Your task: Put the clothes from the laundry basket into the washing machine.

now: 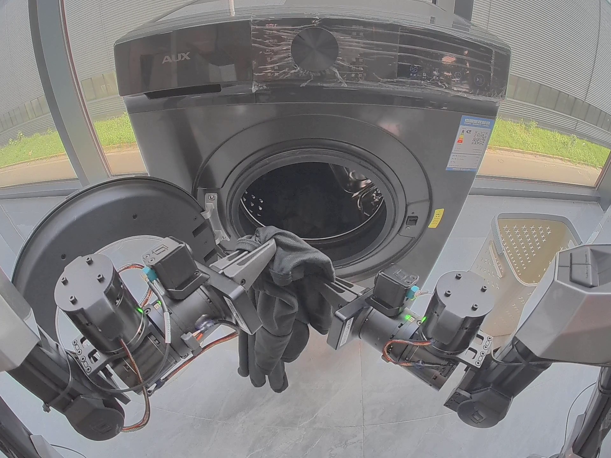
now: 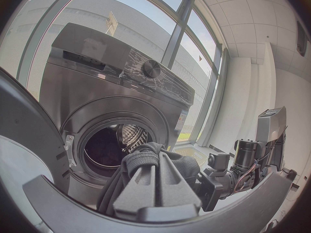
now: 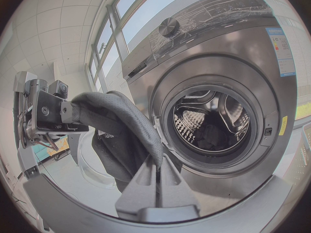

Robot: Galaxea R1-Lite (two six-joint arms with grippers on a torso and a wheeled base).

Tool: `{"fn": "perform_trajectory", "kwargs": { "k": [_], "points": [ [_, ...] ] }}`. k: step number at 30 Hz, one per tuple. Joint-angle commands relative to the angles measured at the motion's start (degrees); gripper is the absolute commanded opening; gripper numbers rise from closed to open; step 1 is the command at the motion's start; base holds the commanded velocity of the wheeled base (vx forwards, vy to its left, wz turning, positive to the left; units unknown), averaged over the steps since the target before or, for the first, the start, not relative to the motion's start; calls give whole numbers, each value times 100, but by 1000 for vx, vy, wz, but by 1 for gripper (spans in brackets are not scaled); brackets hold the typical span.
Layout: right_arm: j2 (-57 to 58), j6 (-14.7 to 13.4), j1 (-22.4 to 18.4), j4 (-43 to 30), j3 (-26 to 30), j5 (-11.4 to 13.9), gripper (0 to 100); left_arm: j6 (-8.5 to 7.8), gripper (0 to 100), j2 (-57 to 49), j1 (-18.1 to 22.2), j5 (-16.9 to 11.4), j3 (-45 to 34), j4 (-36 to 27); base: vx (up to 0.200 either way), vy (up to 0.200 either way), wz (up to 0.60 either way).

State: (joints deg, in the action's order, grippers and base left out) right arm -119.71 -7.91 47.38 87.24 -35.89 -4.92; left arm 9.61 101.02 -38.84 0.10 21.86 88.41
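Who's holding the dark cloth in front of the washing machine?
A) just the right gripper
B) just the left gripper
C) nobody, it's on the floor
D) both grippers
D: the left gripper and the right gripper are each shut on the dark cloth, which hangs between them.

Demo or lab-type room. A washing machine stands on grey floor tiles, tall glass wall right behind it, white panel ceiling above it.

Left arm, right arm: dark grey, screw-studded cylindrical motors, orange cables, teal plugs, green lights. Left gripper grey, wedge-fingered.
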Motion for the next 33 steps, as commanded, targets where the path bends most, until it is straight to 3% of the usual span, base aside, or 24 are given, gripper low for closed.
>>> {"fn": "perform_trajectory", "kwargs": {
  "k": [1,6,7,11,16,29,33],
  "points": [
    [150,-17,16,-5,47,-17,0,15,0,23,34,17,-6,-8,0,0,0],
    [457,-26,8,-5,161,-26,0,-3,0,93,52,17,-68,-25,0,0,0],
    [493,-26,8,-5,196,-26,0,-3,100,93,52,8,-85,-34,0,0,0],
    [607,-35,8,-5,249,-44,0,24,100,93,52,8,-103,-8,0,0,0],
    [668,-26,-115,-5,152,-360,0,15,100,93,96,17,-182,-34,0,0,0],
    [871,-17,-177,-22,126,-360,0,-11,100,348,219,8,-533,-8,0,0,0],
    [976,-9,-265,-93,29,-395,0,-134,100,708,395,-27,-771,10,0,0,0]
  ]
}}
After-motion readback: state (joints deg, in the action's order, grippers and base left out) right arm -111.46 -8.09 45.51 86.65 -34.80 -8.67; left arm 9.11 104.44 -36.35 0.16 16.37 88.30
